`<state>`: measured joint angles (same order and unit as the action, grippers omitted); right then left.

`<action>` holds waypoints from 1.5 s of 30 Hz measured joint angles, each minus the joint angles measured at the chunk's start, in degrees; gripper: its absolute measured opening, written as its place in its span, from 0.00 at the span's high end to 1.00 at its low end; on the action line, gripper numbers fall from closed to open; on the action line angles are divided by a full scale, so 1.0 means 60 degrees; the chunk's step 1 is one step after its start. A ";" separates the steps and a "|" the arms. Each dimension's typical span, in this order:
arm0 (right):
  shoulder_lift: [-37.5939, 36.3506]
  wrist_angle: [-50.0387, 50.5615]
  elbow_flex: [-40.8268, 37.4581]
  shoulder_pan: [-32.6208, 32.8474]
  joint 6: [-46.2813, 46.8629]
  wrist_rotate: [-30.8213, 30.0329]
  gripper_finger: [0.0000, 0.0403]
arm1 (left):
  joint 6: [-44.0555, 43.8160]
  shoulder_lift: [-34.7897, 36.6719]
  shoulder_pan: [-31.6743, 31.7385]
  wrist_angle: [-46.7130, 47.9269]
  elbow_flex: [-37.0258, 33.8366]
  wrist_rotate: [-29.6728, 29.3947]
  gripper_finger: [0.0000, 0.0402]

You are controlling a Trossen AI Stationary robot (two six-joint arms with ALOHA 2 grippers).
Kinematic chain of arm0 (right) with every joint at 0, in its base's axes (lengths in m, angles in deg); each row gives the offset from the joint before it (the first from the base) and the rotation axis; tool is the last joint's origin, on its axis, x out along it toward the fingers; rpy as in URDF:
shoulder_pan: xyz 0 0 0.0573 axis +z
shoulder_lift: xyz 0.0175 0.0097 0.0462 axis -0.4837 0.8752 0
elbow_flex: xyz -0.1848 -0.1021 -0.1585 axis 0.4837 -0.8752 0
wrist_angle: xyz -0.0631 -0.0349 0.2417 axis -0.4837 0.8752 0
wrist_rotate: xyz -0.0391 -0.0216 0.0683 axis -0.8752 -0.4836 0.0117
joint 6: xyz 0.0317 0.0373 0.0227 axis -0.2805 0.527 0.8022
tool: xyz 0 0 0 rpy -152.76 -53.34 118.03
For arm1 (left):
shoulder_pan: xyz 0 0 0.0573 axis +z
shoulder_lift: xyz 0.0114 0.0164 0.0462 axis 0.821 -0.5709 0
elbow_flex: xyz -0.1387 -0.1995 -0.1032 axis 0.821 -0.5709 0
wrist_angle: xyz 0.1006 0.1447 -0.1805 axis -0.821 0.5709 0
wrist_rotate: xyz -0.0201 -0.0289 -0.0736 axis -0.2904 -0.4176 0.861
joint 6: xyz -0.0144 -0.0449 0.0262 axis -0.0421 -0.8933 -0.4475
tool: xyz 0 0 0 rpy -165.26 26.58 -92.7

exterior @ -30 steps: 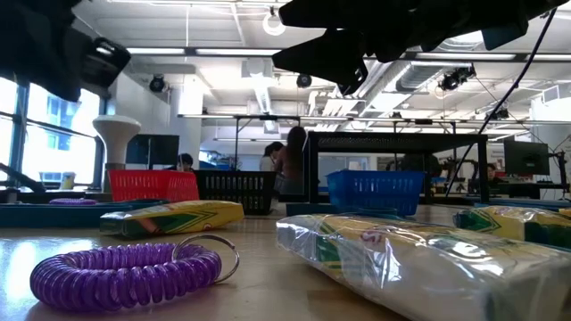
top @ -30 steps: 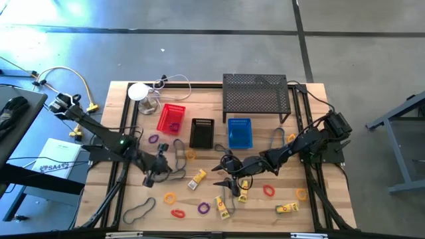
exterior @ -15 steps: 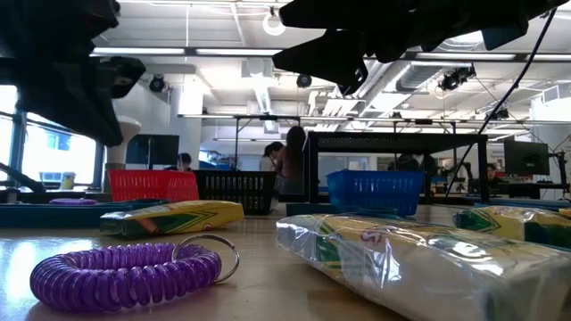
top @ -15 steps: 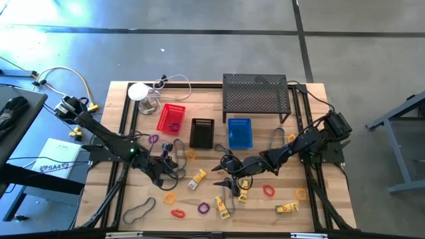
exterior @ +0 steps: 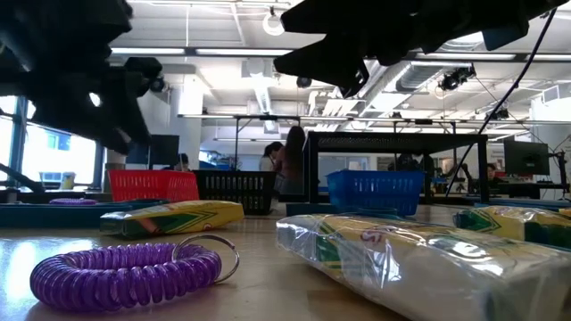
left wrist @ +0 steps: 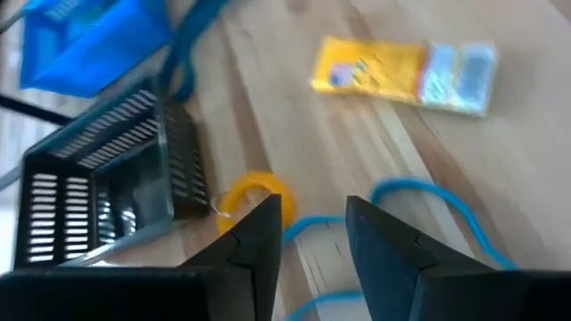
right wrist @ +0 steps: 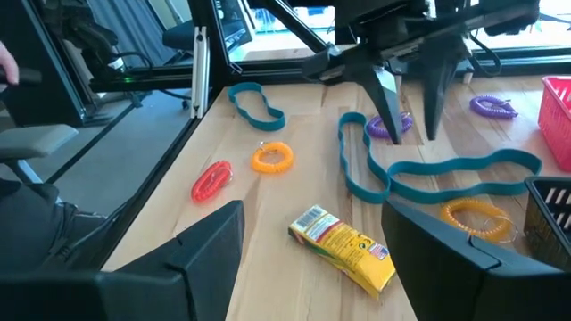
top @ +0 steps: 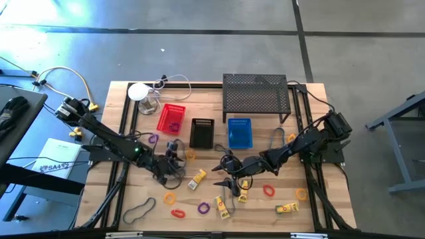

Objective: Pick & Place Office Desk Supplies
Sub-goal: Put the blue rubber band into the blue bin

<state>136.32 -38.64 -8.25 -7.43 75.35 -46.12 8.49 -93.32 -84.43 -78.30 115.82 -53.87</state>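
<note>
Rubber-band loop [right wrist: 464, 174] and pincer were the pairing that mattered: my left gripper [top: 174, 156] hung left of centre in the high view, directly over that large loop, which lay flat on the wooden table [top: 312, 206] in front of the black basket [top: 202, 133]. In the right wrist view my two left fingers pointed down at a slant, spread apart and holding nothing, a strand near the loop's bend running across from one tip to the other. The loop's long axis ran away from that bend toward the baskets, but the fingers were not straddling it across its narrow way, which I judged the right grip. The tips looked well above the strand, not touching it, though I could not be sure. An orange ring [top: 190, 155] sat just beside the loop, near enough to be caught by mistake. My right gripper [top: 229, 180] waited at lower centre of the high view, part open and empty, with a yellow packet [top: 198, 178] between it and the loop; the left was plainly nearer.
</note>
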 joint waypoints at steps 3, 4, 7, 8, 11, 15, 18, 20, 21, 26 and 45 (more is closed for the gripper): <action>0.0000 0.0047 0.0000 -0.0003 0.0039 0.0036 0.37 | 0.0335 0.0002 -0.0092 0.0449 0.0000 0.0195 0.70; 0.0000 0.0047 0.0000 -0.0002 0.0040 0.0036 0.37 | 0.0344 0.0000 -0.0092 0.0655 0.0000 0.0276 0.70; 0.0000 0.0047 0.0000 -0.0002 0.0043 0.0036 0.37 | 0.0273 0.0001 0.0055 0.1236 0.0000 0.0572 0.70; 0.0000 0.0047 0.0000 -0.0003 0.0043 0.0036 0.37 | 0.0274 0.0000 0.0127 0.1366 0.0000 0.0733 0.70; 0.0000 0.0043 0.0000 -0.0003 0.0047 0.0036 0.37 | 0.0271 0.0000 0.0398 0.1405 -0.0011 0.0828 0.70; 0.0000 0.0040 0.0000 -0.0003 0.0047 0.0036 0.37 | 0.0311 -0.0068 0.0799 0.1418 -0.0011 0.1106 0.70; 0.0000 0.0040 0.0000 -0.0003 0.0044 0.0036 0.37 | 0.0328 -0.0250 0.1138 0.1464 -0.0013 0.2023 0.70; 0.0000 0.0040 0.0000 0.0001 0.0047 0.0036 0.37 | 0.0351 -0.0400 0.1288 0.1466 -0.0025 0.2144 0.70; 0.0000 0.0040 0.0000 -0.0003 0.0047 0.0045 0.37 | 0.0458 -0.0497 0.1386 0.1439 -0.0025 0.2128 0.70; 0.0000 0.0047 0.0000 -0.0003 0.0047 0.0072 0.37 | 0.1444 -0.1085 0.1767 0.1235 -0.0025 0.2123 0.70; 0.0000 0.0105 0.0000 -0.0001 0.0083 0.0076 0.37 | 0.1239 -0.1785 0.1765 0.1219 -0.0007 0.2205 0.97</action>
<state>136.32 -38.01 -8.25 -7.44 75.85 -45.67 15.92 -104.03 -73.84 -70.99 115.77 -40.64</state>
